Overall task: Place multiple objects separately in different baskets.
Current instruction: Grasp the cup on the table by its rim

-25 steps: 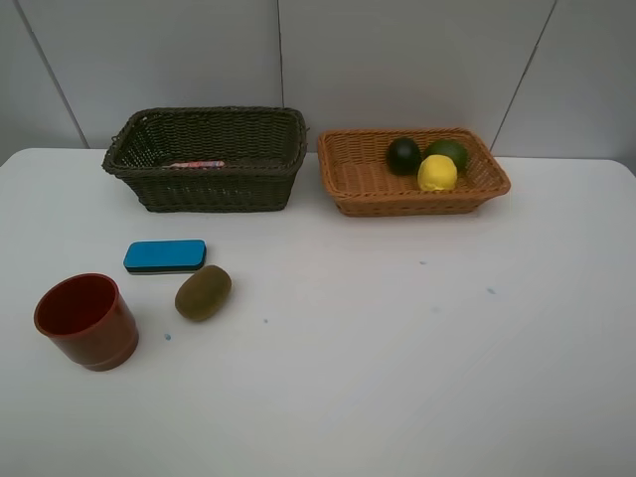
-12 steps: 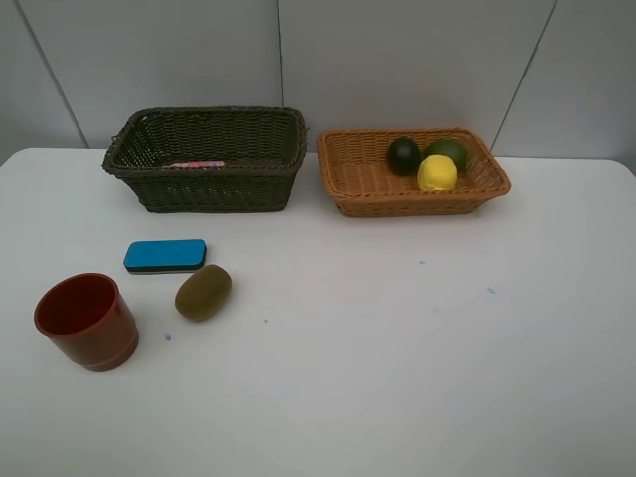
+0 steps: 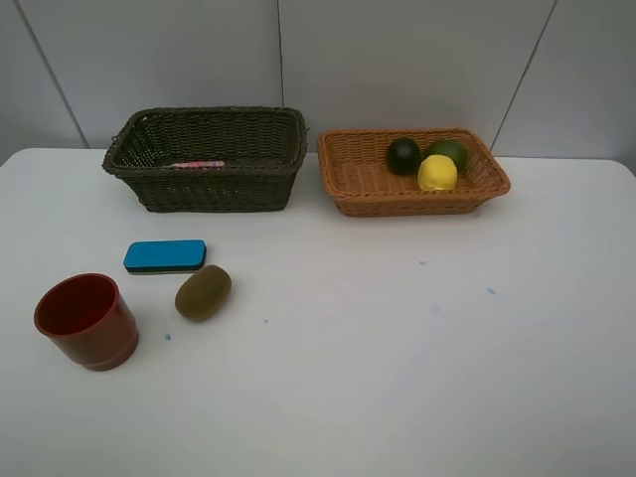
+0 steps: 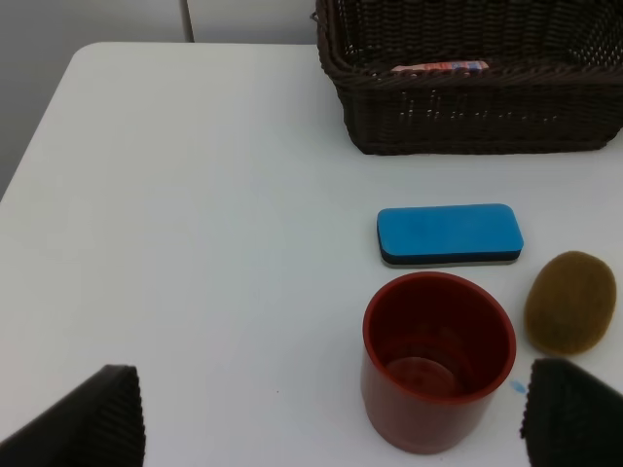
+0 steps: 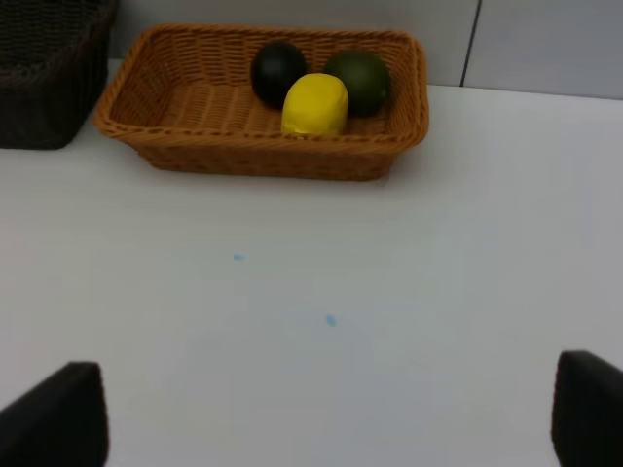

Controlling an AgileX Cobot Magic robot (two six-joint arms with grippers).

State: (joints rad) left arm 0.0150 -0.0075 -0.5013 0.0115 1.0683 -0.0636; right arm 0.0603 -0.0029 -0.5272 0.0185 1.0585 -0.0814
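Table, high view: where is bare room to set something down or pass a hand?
Bare: the whole stretch right of the kiwi, in front of the tan basket; also the strip between the dark basket and the eraser. Crowded: front left, where cup, eraser and kiwi sit close.

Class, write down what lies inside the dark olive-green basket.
Inside the dark olive-green basket only a thin pink sliver of some object shows above the near wall. That wall hides the rest of it and most of the floor.

High cam looks down over the whole table (image 3: 397, 378); left wrist sits closer on the red-brown cup (image 4: 438, 360), right wrist on the orange-tan basket (image 5: 263, 158), both also seen from overhead.
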